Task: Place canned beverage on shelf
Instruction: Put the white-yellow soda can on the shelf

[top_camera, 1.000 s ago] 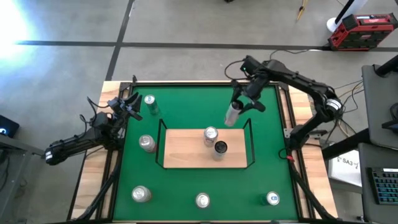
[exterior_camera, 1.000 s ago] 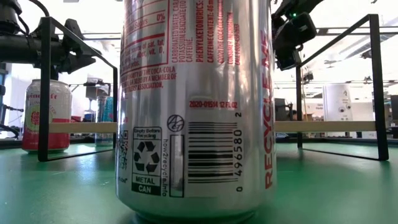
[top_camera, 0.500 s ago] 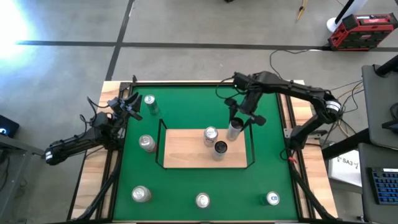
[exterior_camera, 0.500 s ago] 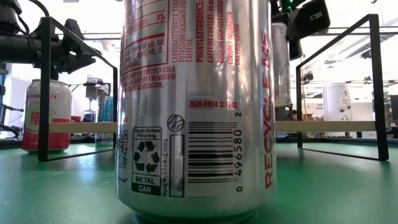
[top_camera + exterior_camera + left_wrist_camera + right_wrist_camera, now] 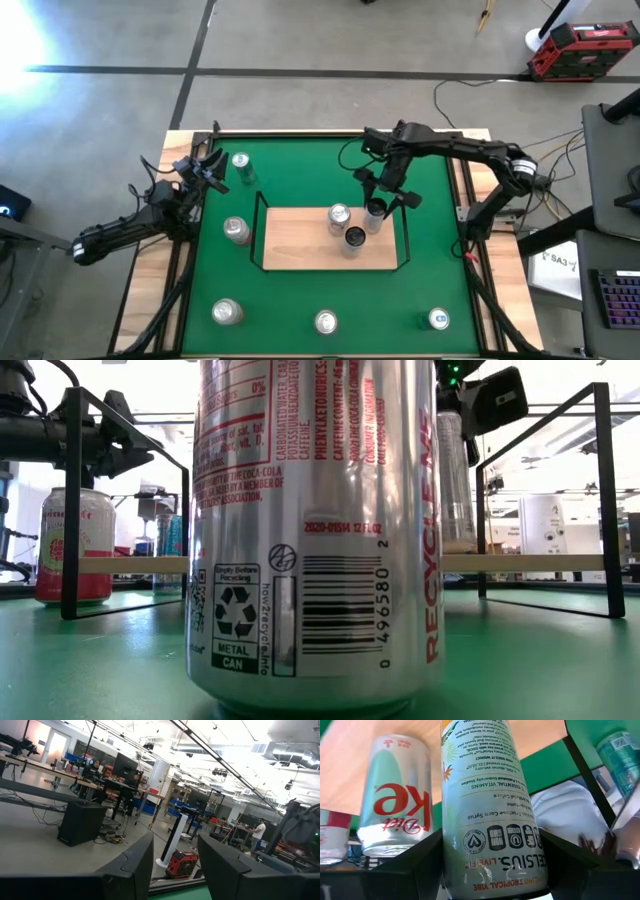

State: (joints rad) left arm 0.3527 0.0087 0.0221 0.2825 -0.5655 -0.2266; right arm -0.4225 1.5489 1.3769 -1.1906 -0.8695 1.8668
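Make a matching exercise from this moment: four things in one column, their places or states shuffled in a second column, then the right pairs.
Things
1. Celsius can
2. Diet Coke can
3. left gripper
4. dark-topped can

Places or states
A. part open, waiting at the table's left edge
B. held in the right gripper over the shelf
C. silver top, standing on the shelf beside the held can
D. on the shelf, nearest its middle

Pairs: 1-B, 2-C, 3-A, 4-D
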